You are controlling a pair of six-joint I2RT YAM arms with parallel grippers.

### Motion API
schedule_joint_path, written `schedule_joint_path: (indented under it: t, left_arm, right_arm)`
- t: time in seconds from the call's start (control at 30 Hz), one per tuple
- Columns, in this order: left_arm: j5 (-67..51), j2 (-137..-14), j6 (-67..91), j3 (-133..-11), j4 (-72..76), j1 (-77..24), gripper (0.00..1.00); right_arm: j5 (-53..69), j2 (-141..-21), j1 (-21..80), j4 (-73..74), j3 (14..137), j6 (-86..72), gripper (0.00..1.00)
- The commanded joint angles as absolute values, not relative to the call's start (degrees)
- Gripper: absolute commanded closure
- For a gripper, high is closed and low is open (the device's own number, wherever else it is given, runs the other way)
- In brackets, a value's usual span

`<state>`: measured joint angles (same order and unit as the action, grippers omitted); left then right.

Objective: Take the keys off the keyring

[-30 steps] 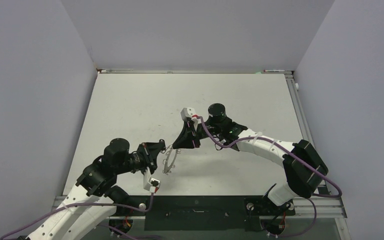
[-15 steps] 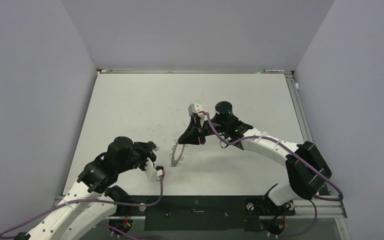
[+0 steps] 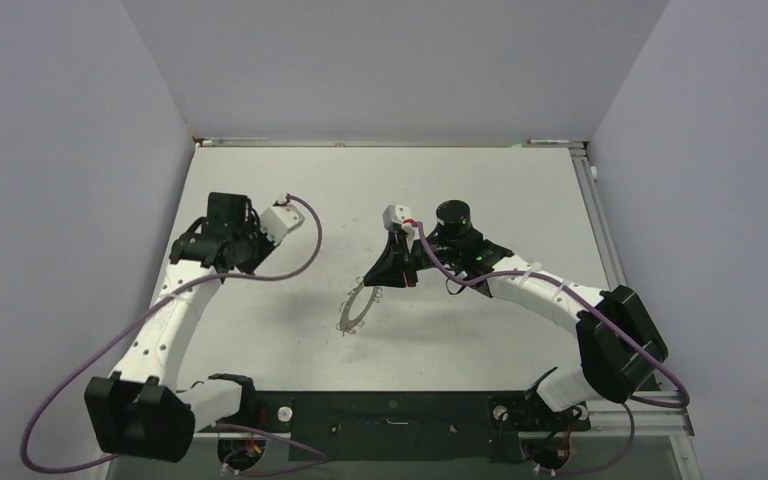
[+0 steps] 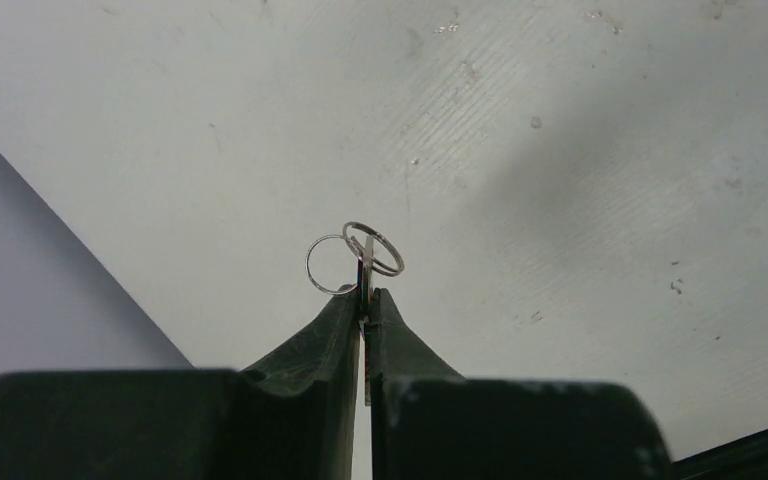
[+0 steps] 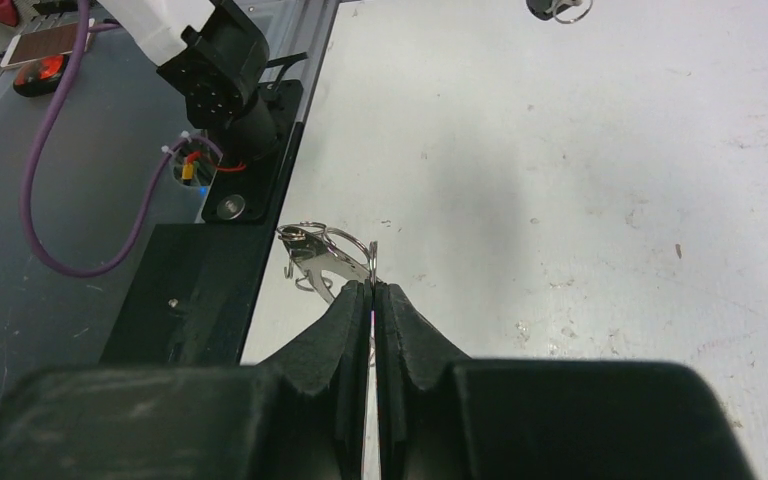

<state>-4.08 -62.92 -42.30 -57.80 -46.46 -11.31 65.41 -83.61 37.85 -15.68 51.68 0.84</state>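
Above the table, two tight pinches.
Left gripper clamps a key bearing wire loops; right gripper grips the keyring.

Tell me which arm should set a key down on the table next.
Left. The left gripper is shut on a thin silvery metal key, above the white table. The right gripper pinches the large flat grey metal keyring's rim.

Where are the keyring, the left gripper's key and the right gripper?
keyring (image 5: 332, 263), right wrist view, silvery rim just above the grip.
key (image 4: 368, 264), left wrist view, thin edge just above the grip.
right gripper (image 5: 372, 288), right wrist view, midway between its tips.
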Motion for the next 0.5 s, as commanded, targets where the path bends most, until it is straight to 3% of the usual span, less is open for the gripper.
schedule_joint_path:
  t: [0.0,0.13,0.47]
  left_arm:
    - [-11.0,-73.38,-23.3,-65.09,-50.87,-2.07,1.0]
    - [-15.63,-81.21,-17.01,-67.25,-50.89,4.02,1.0]
    - [-21.15,-95.69,-14.33,-69.23,-42.95,5.01,1.0]
  right_arm:
    - [67.23,-80.93,37.2,-17.52,52.61,1.22,0.95]
    - [67.1,-81.79,37.1,-17.15,53.57,0.93,0.95]
    - [66.36,-82.57,37.01,-15.39,54.48,1.39,0.95]
